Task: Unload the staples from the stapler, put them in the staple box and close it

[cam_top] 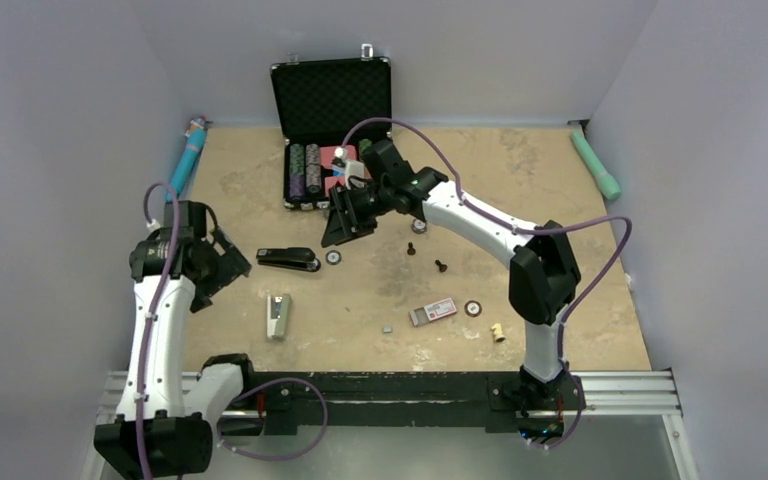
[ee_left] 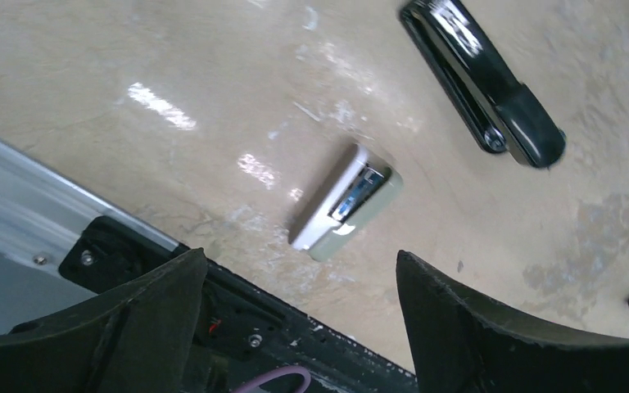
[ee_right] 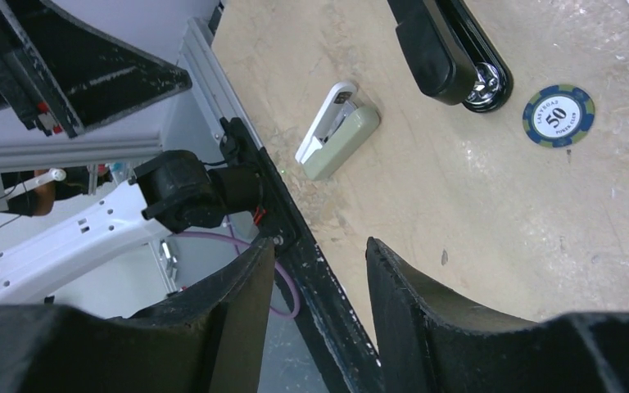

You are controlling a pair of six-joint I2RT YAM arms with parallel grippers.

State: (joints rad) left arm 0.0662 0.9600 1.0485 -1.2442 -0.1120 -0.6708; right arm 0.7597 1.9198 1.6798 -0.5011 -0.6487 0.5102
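1. The left gripper [ee_left: 300, 260] hangs over the table's [cam_top: 560, 220] near-left part, jaws spread wide and empty, probably so it can grasp the small stapler
2. The right gripper [ee_right: 319, 246] reaches across from the right side, fingers parted with nothing in the gap
3. The black stapler [ee_left: 483, 78] lies closed and flat; the small stapler [ee_left: 344, 205] lies nearer, apart from it, its white half still joined to the beige shell
4. The staples [cam_top: 387, 327], a tiny grey strip as far as the top view lets me tell, lie loose just left of the box [cam_top: 433, 311], well apart from both staplers
5. With the strip out and both grippers empty, the left one looks about to take the small stapler
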